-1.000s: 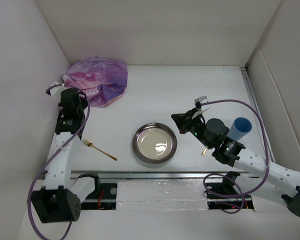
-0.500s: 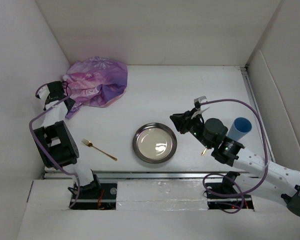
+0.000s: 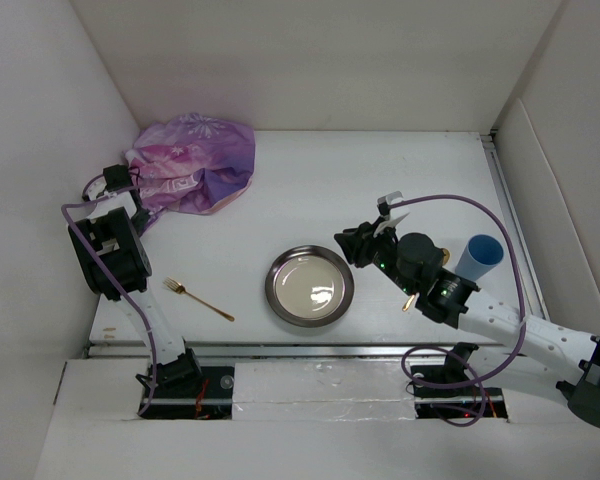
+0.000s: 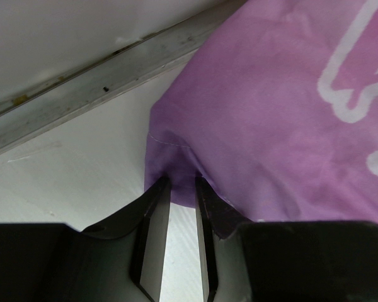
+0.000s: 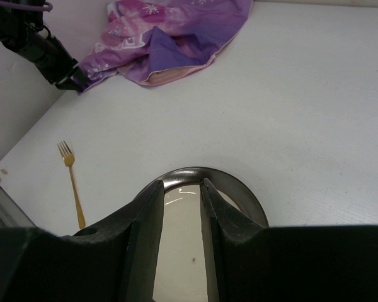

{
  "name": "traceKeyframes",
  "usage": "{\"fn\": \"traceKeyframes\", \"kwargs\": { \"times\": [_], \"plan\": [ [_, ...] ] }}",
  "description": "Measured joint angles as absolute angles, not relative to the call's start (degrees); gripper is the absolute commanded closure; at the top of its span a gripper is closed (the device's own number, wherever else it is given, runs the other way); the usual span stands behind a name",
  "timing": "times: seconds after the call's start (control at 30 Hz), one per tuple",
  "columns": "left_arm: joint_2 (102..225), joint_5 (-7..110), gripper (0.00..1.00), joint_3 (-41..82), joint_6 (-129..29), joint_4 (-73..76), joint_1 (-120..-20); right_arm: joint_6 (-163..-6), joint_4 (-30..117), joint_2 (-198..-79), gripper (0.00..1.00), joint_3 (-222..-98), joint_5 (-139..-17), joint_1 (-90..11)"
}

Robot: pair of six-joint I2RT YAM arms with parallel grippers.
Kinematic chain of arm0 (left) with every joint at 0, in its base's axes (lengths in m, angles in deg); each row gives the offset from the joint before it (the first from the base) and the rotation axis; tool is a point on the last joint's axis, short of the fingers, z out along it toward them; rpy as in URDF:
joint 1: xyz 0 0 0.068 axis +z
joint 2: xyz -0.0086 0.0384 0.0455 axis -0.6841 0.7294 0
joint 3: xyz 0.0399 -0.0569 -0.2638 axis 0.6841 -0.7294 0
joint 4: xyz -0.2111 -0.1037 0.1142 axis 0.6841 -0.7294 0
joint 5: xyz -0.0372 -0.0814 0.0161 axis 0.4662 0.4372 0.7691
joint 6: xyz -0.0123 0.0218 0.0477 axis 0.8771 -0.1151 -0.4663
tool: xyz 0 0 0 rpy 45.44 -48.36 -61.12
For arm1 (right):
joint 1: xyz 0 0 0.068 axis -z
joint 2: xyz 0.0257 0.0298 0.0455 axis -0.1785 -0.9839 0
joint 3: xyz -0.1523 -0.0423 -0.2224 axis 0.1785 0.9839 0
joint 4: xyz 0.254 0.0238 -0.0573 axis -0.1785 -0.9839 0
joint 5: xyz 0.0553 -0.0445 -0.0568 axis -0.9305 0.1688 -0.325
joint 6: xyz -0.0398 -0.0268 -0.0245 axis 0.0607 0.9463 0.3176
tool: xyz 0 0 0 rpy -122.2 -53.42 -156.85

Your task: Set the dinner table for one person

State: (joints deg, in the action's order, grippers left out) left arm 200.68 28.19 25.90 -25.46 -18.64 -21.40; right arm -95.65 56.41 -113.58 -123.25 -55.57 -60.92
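Note:
The white dinner table holds a crumpled purple placemat at the back left. My left gripper sits at the placemat's near-left corner. In the left wrist view its jaws are closing on the purple cloth. A round metal plate lies near the front middle. My right gripper hovers just right of and above it, open and empty. In the right wrist view the plate's rim shows between the fingertips.
A gold fork lies left of the plate; it also shows in the right wrist view. A blue cup stands at the right. A gold utensil tip pokes out under the right arm. White walls close in the left, back and right sides.
The left arm has folded back, and its gripper has moved to the placemat's near-left corner. The right gripper has barely moved.

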Motion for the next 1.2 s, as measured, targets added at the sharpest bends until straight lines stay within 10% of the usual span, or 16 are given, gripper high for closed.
{"fn": "traceKeyframes", "kwargs": {
  "times": [0.13, 0.93, 1.2],
  "plan": [
    [201.81, 28.39, 1.00, 27.45, -25.41, -18.27, -21.40, -95.54, 56.44, -114.19, 0.65, -123.57, -55.59, -60.92],
    [195.52, 40.69, 1.00, 28.76, -29.39, -14.66, -44.33, -94.58, 56.09, -115.89, 0.63, -123.99, -53.40, -60.92],
    [182.05, 37.09, 0.73, 24.30, -27.33, -11.54, -29.88, -94.60, 55.78, -115.76, 0.63, -123.99, -53.67, -60.92]
  ]
}}
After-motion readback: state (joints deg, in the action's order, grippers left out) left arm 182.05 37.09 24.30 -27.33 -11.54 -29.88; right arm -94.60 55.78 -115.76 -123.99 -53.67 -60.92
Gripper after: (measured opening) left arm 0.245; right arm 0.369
